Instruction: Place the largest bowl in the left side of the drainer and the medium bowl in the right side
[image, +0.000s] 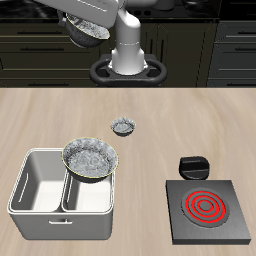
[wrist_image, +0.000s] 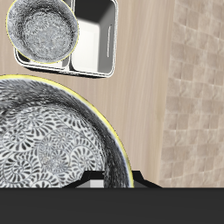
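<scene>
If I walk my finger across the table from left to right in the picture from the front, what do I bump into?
The drainer, with the medium bowl sitting in it → the smallest bowl → the black hotplate.

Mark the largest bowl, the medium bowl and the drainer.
largest bowl (image: 91, 158): exterior view, speckled inside.
medium bowl (wrist_image: 52, 140): wrist view, speckled inside.
drainer (image: 50, 222): exterior view, front outer wall.
</scene>
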